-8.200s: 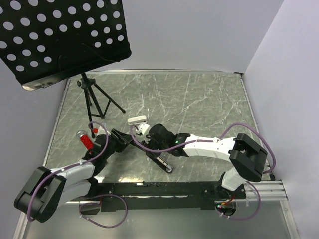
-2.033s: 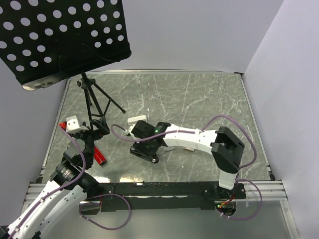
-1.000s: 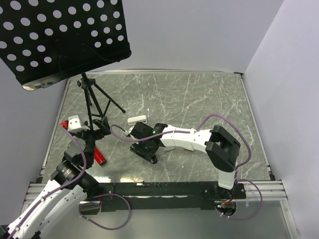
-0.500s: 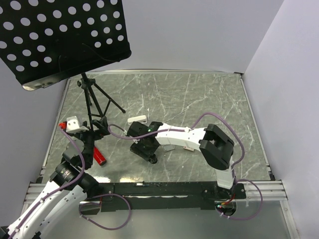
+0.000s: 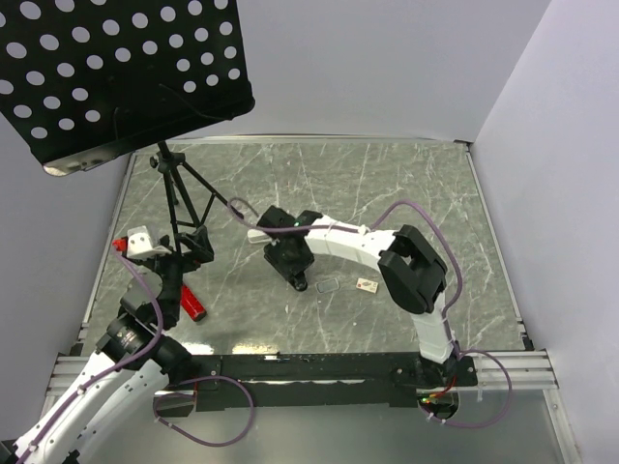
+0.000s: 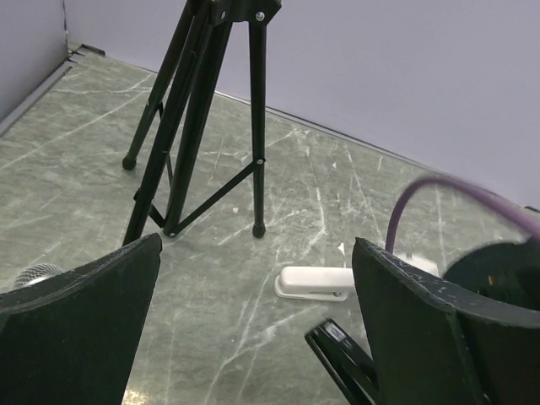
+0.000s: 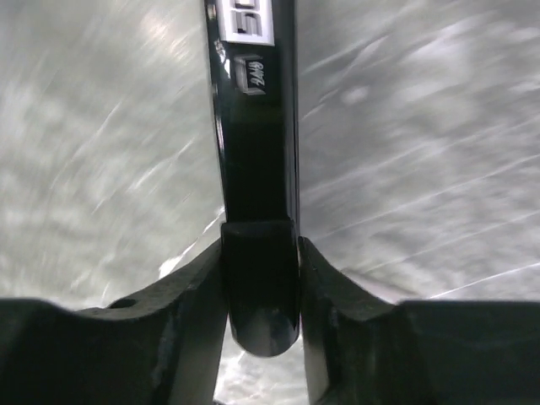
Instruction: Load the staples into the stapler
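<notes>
1. While the right gripper (image 7: 260,274) pinches the black stapler (image 5: 296,278) mid-worktop, the left gripper (image 6: 257,287) hangs spread near the left edge.
2. Beside it, the staples box (image 5: 367,284) and see-through rectangle (image 5: 326,284) lie toward the near edge; contents too tiny to tell.

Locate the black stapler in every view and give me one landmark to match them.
Top external: black stapler at centre, held by the right gripper.
Left wrist: black stapler at bottom edge, right of centre, only one end visible.
Right wrist: black stapler at centre, clamped.
Landmark: white stapler beside it, top and left wrist only.
</notes>
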{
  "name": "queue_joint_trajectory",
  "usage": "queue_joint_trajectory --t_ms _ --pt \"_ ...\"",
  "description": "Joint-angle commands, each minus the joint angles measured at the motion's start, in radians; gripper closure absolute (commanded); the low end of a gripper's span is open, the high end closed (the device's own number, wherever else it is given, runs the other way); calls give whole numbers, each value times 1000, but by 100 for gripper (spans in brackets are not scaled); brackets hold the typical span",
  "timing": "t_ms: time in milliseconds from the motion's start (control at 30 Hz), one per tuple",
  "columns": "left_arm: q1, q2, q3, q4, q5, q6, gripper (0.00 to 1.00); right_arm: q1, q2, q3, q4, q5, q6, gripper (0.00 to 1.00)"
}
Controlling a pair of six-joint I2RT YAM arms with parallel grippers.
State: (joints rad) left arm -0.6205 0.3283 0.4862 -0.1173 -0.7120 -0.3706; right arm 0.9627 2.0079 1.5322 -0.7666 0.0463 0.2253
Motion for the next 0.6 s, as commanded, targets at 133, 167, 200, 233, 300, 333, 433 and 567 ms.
queue_joint_trajectory --t_ms 133,167,200,233,300,333,433,567 --pt "5 -49 35 -66 -70 -126 1 -87 -92 27 88 38 127 20" --pt "7 -54 43 -79 -72 -132 0 -114 -157 8 93 50 143 17" --pt "5 -61 51 -93 -69 -133 1 -130 -196 -12 99 65 158 14" --pt "7 -70 69 -102 -66 -134 1 -148 -239 -65 111 99 186 12" --pt "5 -87 90 -128 -64 -117 1 -215 -384 -125 125 142 216 7" --pt "5 -92 113 -133 -79 -108 1 -243 -440 -189 133 182 245 5" --pt "7 -112 166 -160 -122 -73 1 -353 -674 -318 136 253 296 0" --pt "5 -152 204 -122 -151 33 0 -476 -1048 -461 128 428 321 0"
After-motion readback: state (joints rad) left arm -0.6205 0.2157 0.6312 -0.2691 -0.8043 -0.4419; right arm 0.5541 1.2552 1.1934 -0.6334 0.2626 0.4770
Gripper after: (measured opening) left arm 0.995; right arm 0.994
